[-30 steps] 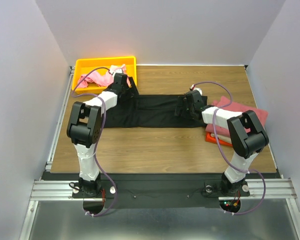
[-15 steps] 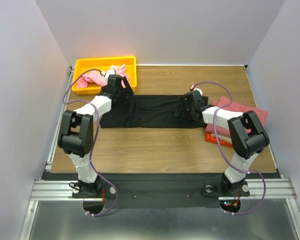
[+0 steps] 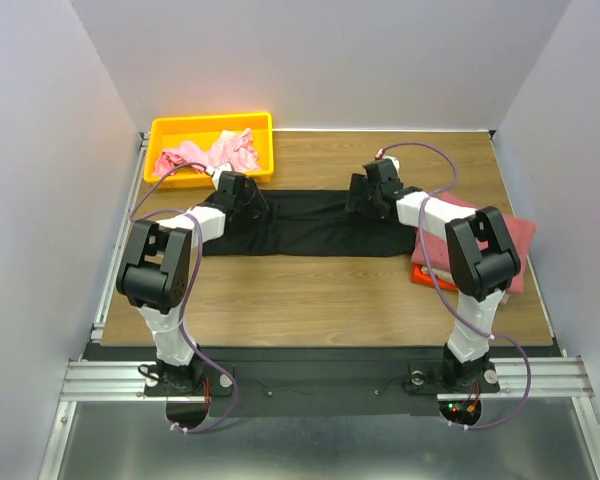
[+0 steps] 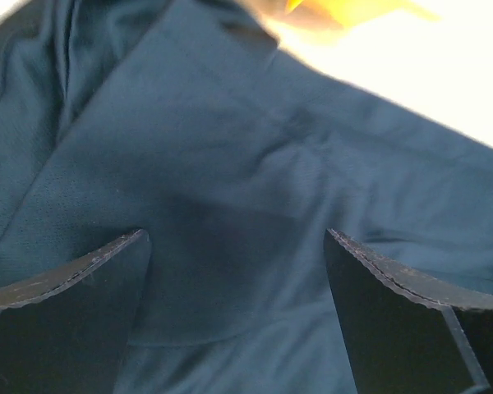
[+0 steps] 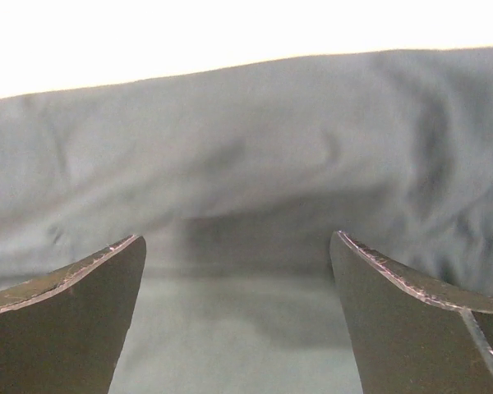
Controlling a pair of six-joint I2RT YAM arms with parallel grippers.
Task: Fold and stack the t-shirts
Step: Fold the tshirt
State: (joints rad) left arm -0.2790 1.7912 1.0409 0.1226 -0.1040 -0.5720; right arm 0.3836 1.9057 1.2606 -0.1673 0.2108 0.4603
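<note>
The black t-shirt [image 3: 310, 225] lies as a long flat band across the middle of the table. My left gripper [image 3: 242, 196] hovers open over its left end. The left wrist view shows the jaws wide apart [image 4: 234, 238] with dark cloth [image 4: 246, 148] between them and nothing held. My right gripper [image 3: 366, 194] is open over the shirt's far right part. The right wrist view shows its jaws wide apart [image 5: 237, 238] above the cloth [image 5: 246, 164], near the far hem. The dusty rose-red shirt [image 3: 500, 232] lies on the orange shirt [image 3: 425, 276] at the right. The light pink shirt [image 3: 215, 153] is in the bin.
The yellow plastic bin [image 3: 208, 124] stands at the back left, just beyond my left gripper. The stack at the right lies under my right forearm. Bare wood table [image 3: 310, 295] runs in front of the black shirt.
My left gripper moved from the bin's edge down onto the shirt's left end. My right gripper moved toward the shirt's far edge. The shirt's left end lies a little flatter.
</note>
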